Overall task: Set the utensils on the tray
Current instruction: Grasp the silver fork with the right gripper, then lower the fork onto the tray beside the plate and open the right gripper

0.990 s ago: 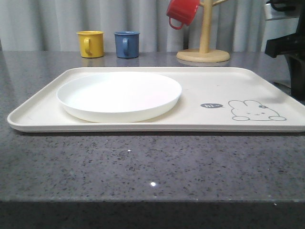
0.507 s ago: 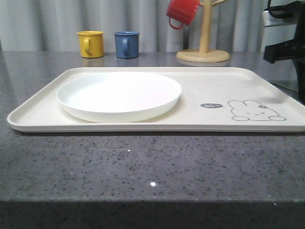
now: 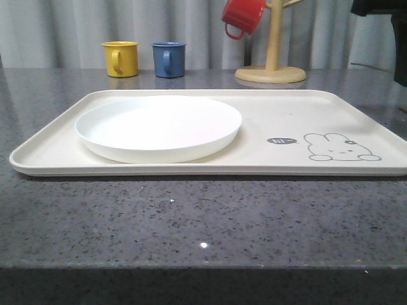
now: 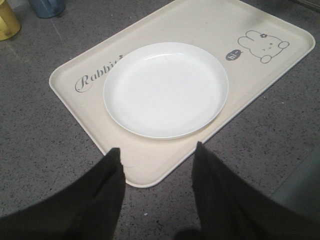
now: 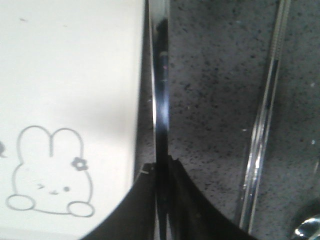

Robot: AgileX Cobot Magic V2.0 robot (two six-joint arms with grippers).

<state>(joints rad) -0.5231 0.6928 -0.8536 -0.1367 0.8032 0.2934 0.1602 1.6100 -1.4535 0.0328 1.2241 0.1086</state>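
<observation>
Once lower, right hand higher.

counter: grey speckled | on it: tray, mugs, mug tree

Right pincer clamps slim utensil beside tray; other utensils on counter

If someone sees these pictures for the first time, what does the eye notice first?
First comes the big cream tray with its drawn rabbit, and the white plate lying on its left part. Behind it stand a yellow cup, a blue cup and a red cup hung on a wooden stand. The right end effector grips a shiny utensil beside the tray's edge.
</observation>
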